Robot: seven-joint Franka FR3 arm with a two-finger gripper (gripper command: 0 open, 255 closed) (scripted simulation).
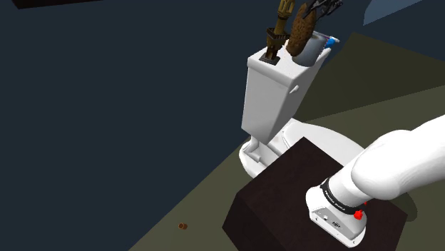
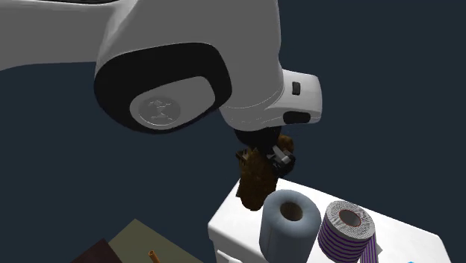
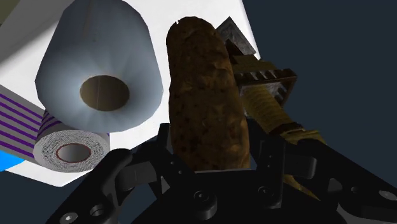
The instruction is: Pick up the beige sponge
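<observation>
The tool [image 3: 217, 160] seemingly clasps the upright brown sponge [image 3: 203, 95].

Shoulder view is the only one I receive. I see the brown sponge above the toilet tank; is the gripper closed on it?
Observer: Yes. In the wrist view the gripper is shut on the brown sponge, holding one end of it.
Operator: What else sits near it?
Observer: A purple-striped paper roll sits beside the grey-blue roll.
Operator: Does the sponge touch the grey-blue roll?
Observer: It looks apart: the wrist view shows a strip of white tank between them.
</observation>
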